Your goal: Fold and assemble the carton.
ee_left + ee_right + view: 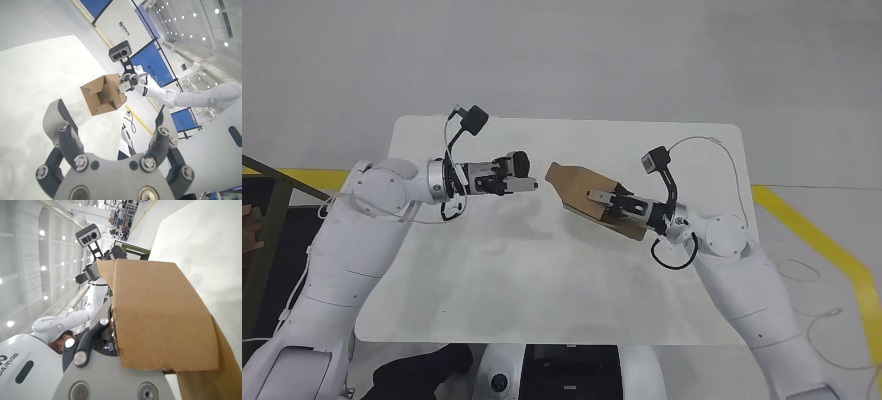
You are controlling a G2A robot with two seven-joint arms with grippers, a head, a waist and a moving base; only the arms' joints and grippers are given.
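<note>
Carton of brown corrugated cardboard (570,182), one only, hanging over the white desk (492,290) between two tools, open mouth facing the left tool (528,172). Being clamped on one wall by the right tool (594,195), closed tight on the cardboard, fingers mostly lying hidden behind that wall in the right wrist view. Left tool waiting just apart from the carton, spread wide, gripping nothing. Carton touching the desk or floating clear of it: floating clear.
</note>
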